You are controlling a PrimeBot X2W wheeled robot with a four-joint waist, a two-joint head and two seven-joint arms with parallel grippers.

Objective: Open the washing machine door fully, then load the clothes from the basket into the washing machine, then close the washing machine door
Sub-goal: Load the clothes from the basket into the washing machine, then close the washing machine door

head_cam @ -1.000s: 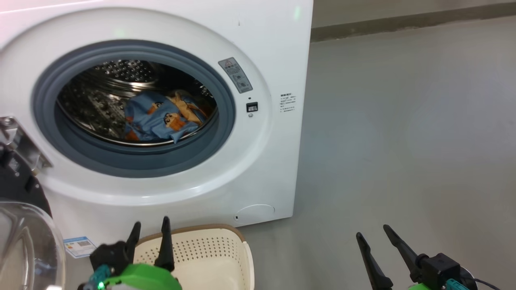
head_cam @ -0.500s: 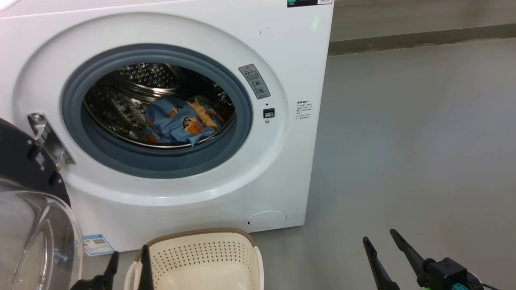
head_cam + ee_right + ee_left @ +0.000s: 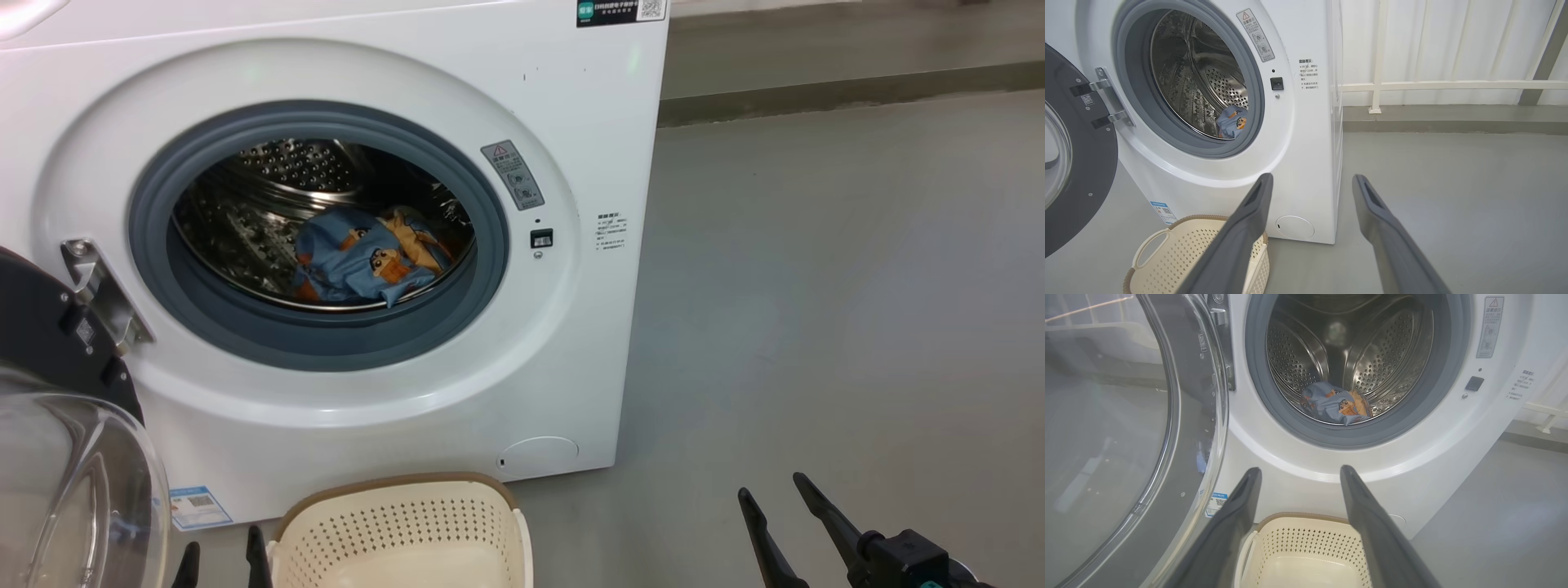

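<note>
Washing machine [image 3: 571,122]: stands on the grey floor [image 3: 816,286], round opening facing the robot.

Door [image 3: 49,343]: swung out on its hinge [image 3: 98,290] at the left side of the opening. It stands on edge, the black rim next to the hinge and the clear glass bowl [image 3: 1106,416] bulging toward the basket side. In the right wrist view the door [image 3: 1081,163] angles well out from the machine front.

Clothes [image 3: 359,261]: a crumpled blue heap on the bottom of the steel drum [image 3: 1380,355], just behind the grey gasket [image 3: 318,347]. Its long axis runs roughly side to side across the drum. Several orange printed patches face the opening [image 3: 1331,404]. A small part also shows from the right wrist [image 3: 1231,120].

Basket [image 3: 392,483]: on the floor just in front of the machine, open side up, below the opening. One handle [image 3: 1245,555] is on its left end. Its near part is cut off, so its long axis cannot be judged.

Left gripper [image 3: 222,563]: fingers apart, holding nothing, tips pointing at the machine, just left of the basket [image 3: 1300,471].

Right gripper [image 3: 771,488]: fingers apart, holding nothing, over bare floor well right of the basket [image 3: 1312,177].
</note>
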